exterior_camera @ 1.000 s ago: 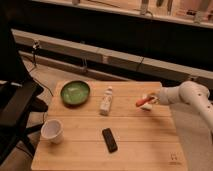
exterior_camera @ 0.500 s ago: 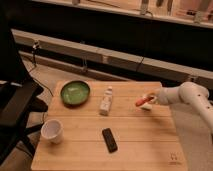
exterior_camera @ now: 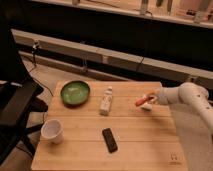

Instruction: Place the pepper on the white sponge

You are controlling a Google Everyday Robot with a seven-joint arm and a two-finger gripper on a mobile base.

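Note:
The pepper (exterior_camera: 141, 101) is a small red-orange chili at the right side of the wooden table (exterior_camera: 125, 150). It sticks out to the left from my gripper (exterior_camera: 149, 100), which is part open. The white arm reaches in from the right edge. The white sponge (exterior_camera: 147, 107) is a small pale pad on the table just under the pepper and the gripper tip, partly hidden by them. I cannot tell whether the pepper touches the sponge.
A green bowl (exterior_camera: 75, 92) sits at the table's back left. A white bottle (exterior_camera: 105, 101) lies near the middle. A white cup (exterior_camera: 52, 131) stands at the front left. A black remote (exterior_camera: 109, 140) lies at the front centre. A dark chair (exterior_camera: 15, 107) stands to the left.
The gripper has opened further; it and the pepper stay over the sponge, with at most a slight shift.

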